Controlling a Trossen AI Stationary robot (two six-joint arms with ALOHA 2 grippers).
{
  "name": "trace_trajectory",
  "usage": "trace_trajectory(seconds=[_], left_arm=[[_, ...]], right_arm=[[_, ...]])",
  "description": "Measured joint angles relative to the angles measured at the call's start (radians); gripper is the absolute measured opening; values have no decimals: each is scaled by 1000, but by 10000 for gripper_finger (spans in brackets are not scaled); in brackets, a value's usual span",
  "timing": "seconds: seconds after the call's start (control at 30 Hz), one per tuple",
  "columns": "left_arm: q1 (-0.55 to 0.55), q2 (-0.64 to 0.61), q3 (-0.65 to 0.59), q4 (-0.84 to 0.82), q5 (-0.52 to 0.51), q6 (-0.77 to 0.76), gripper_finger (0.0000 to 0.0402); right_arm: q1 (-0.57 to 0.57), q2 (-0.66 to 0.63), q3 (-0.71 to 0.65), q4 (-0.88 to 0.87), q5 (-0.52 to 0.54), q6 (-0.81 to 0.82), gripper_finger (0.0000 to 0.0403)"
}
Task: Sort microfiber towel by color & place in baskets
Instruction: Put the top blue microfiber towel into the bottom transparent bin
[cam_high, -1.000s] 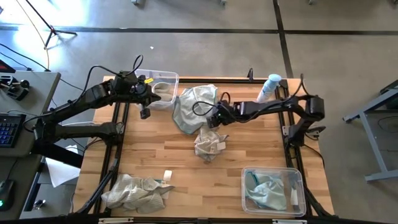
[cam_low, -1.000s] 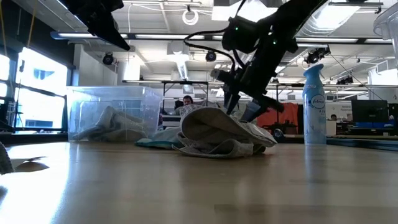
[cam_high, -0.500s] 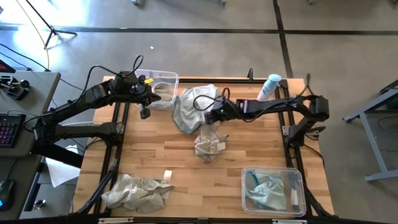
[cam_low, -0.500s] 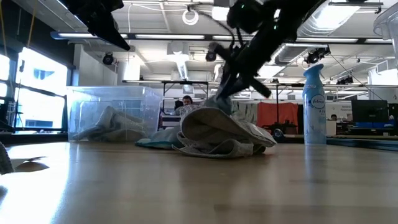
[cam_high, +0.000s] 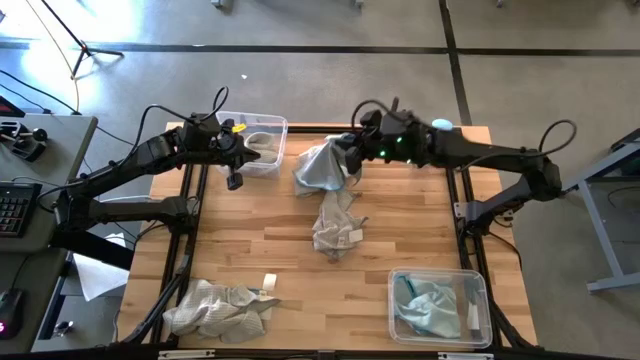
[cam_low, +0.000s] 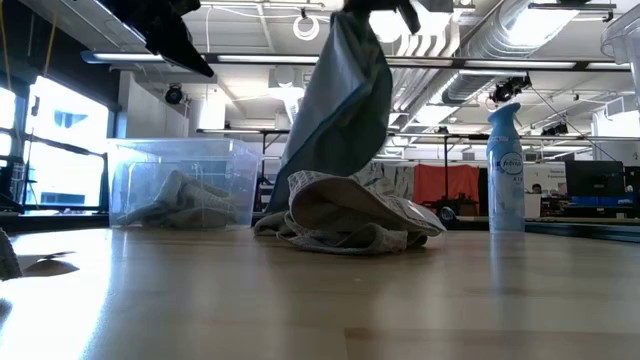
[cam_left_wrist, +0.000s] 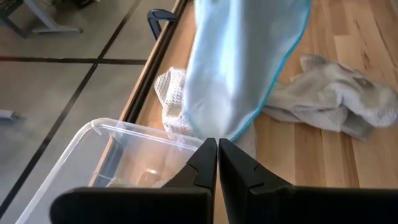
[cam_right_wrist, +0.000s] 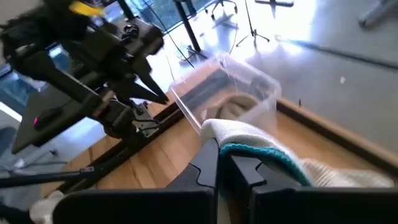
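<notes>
The right gripper (cam_high: 350, 152) was up in the air over the back part of the table (cam_high: 250, 250). Its two fingers were pressed tight on the edge of a pale blue towel (cam_high: 322, 167). The blue towel hung down from it in a long fold, and its bottom end seemed to still touch the pile under it, though that was hard to see from the low camera. Just below lay a beige towel (cam_high: 337, 232), all crumpled, near the middle of the table.

The left gripper (cam_high: 233, 180) hung beside a clear basket (cam_high: 266, 124) at the back left. Its fingers were pressed together with nothing between them. That basket had a beige cloth inside.

A second clear basket (cam_high: 480, 285) sat at the front right corner. It had a blue towel (cam_high: 428, 305) in it and a white label on one side. Another beige towel (cam_high: 218, 308) lay bunched up at the front left of the table. A white spray bottle (cam_low: 505, 168) with a blue cap stood at the back, near the right arm.
</notes>
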Motion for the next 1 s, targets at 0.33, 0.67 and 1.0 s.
trace_trajectory(seconds=[0.33,0.67,1.0], left_arm=[[0,0,0,23,-18,-133,3],[0,0,0,23,-18,-178,3],[0,0,0,21,-18,-178,3]], right_arm=[[87,7,337,-298,108,-112,1],[361,7,493,-643,338,222,0],[736,8,500,-792,483,772,0]])
